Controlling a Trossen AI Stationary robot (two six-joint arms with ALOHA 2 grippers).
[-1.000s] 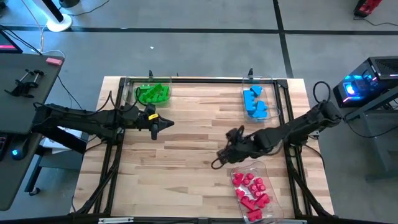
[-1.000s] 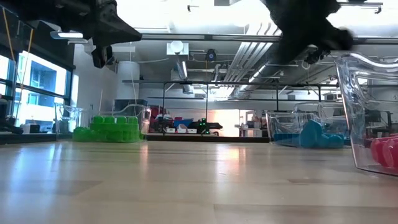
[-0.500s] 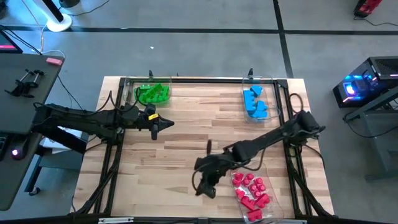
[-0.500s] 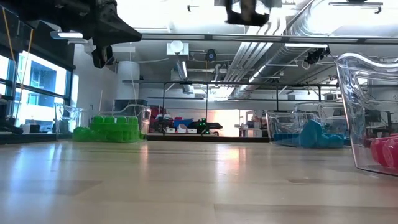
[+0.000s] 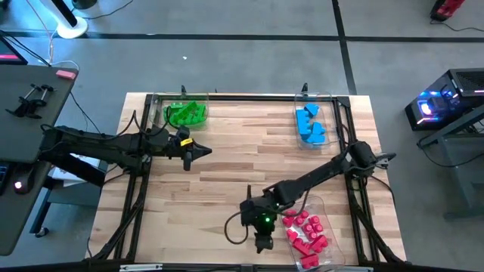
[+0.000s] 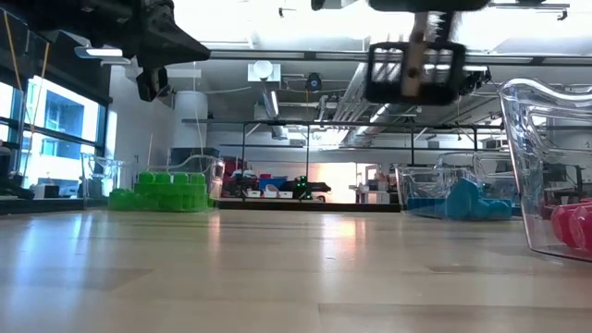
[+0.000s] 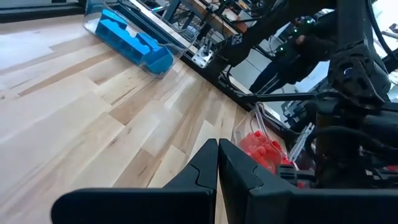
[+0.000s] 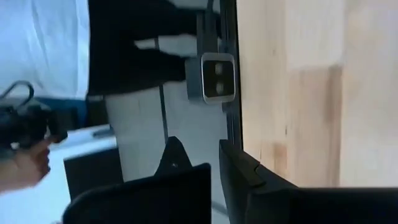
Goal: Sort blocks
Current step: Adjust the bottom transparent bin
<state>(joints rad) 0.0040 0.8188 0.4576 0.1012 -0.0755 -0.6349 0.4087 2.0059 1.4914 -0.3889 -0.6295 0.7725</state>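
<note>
Sorting appears complete or nearly so: no loose block shows on the open bench in the high or low views, so the step in hand is judged a final check or withdrawal. To do it well, both arms should lift clear of the trays, travel over bare wood, and avoid clipping tray walls; the near edge deserves a look before finishing, since the right arm hides part of it.

The green blocks sit in a clear tray at the far left corner. The blue blocks sit in a tray at the far right corner. The red blocks fill a tray by the near edge, right of centre.

The left claw hangs clenched and empty above the bench near the left edge, just beside the green blocks and well apart from the rest. The right claw is clenched on nothing, its tips reaching over the near edge just left of the red tray, close beside the red blocks but not touching them. In the right wrist view, a person's hand shows beyond the bench.
</note>
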